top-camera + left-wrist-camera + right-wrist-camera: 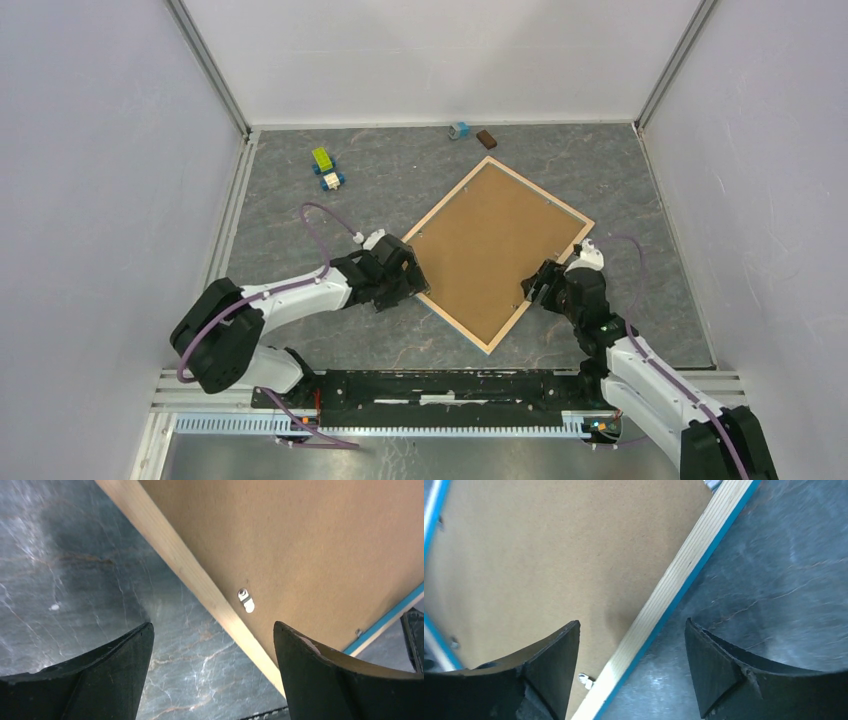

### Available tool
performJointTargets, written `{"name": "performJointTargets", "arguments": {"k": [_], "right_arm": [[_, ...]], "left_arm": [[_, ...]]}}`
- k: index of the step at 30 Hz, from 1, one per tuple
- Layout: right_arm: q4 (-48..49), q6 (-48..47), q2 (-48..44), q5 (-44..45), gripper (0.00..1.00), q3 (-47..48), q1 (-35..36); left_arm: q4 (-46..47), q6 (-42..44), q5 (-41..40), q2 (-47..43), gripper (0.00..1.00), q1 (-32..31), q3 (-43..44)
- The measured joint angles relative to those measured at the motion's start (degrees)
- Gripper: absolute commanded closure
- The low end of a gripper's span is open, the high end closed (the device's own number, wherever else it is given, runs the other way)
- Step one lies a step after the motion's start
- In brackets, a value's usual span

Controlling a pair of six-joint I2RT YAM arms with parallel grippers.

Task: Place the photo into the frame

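The thin rectangular wood-backed, blue-faced frame (541,190) lies face down on the grey marbled surface (390,185), with the brown backing board (497,245) seated in it; we cannot see the photo. The left jaws and the right jaws stand wide astride adjacent edges, holding nothing. We judge that an uneven lift could tip the board out.

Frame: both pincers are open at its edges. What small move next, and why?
Probably raise the right pincer clear of the frame: its jaws stand open astride its edge, gripping nothing, and the backing board already lies inside the frame. The photo is out of sight, so seating is unconfirmed.
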Motion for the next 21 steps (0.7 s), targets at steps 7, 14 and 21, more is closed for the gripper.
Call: {"name": "performJointTargets", "arguments": {"k": [7, 14, 21], "right_arm": [[-6.7, -16.8, 2.4, 9.3, 0.02, 9.2, 0.1], [1.7, -26.9, 27.5, 5.6, 0.02, 27.5, -2.6], [7.2, -27.3, 50.2, 1.0, 0.02, 47.6, -5.6]], "left_arm": [[3.5, 1.5, -0.9, 0.6, 0.00, 0.7, -0.9], [11.5, 1.6, 0.3, -1.2, 0.00, 0.7, -4.9], [24.6, 1.5, -0.1, -3.1, 0.00, 0.0, -11.8]]}}
